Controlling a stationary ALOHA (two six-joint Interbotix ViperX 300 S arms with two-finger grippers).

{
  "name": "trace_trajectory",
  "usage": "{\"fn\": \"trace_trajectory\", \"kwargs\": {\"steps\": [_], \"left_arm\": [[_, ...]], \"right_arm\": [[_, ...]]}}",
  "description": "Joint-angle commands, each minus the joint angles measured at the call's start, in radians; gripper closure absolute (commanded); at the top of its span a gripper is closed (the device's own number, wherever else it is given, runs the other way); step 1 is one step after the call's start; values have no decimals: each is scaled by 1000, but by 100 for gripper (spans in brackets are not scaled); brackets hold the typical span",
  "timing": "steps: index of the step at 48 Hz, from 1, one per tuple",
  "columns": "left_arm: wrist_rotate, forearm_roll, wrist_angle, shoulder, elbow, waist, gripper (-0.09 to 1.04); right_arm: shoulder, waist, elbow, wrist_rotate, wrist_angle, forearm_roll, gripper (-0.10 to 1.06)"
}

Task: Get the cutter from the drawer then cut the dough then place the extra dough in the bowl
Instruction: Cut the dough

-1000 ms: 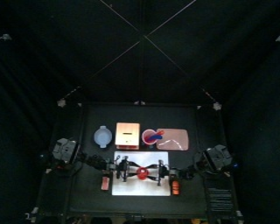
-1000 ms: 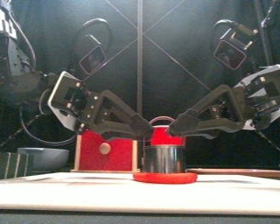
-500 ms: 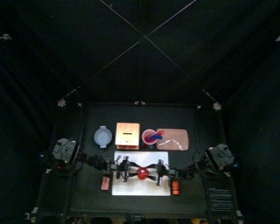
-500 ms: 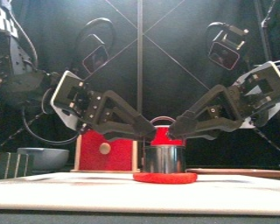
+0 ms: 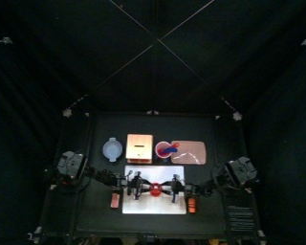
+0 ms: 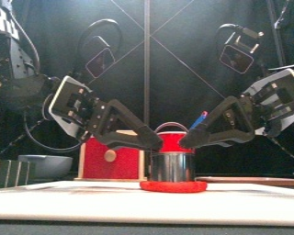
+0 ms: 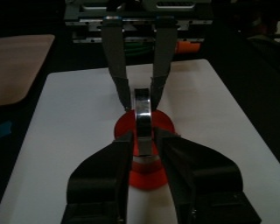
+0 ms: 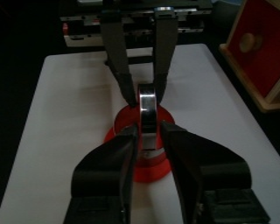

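The round metal cutter (image 6: 172,167) stands upright on the red dough disc (image 6: 175,186) in the middle of the white cutting board (image 5: 156,171). Its wire handle (image 6: 172,126) arches over it. My left gripper (image 6: 154,142) slants in from the left and my right gripper (image 6: 193,139) from the right, both with their tips just above the cutter's top rim. Each is slightly open with nothing gripped. In the left wrist view the cutter (image 7: 143,122) and the dough (image 7: 146,171) show in the gap between the jaws. The right wrist view shows the same cutter (image 8: 146,109) and dough (image 8: 129,122).
Behind the board stand the blue-grey bowl (image 5: 112,148), the wooden box (image 5: 139,146) with its red drawer front (image 6: 113,156), the red cup with something blue in it, and the pink tray. Bare board lies before the cutter (image 6: 147,207).
Both grippers have hardly moved and are still by the cutter. The cutter and dough stay in place.
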Motion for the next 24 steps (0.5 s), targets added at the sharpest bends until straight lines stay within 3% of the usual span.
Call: {"fn": "trace_trajectory", "kwargs": {"steps": [1, 24], "left_arm": [[2, 2, 6, -26, -18, 2, 32], [0, 6, 92, -18, -15, -5, 38]], "right_arm": [[-29, -5, -11, 0, 2, 2, 36], [9, -2, -15, 11, 98, 28, 45]]}}
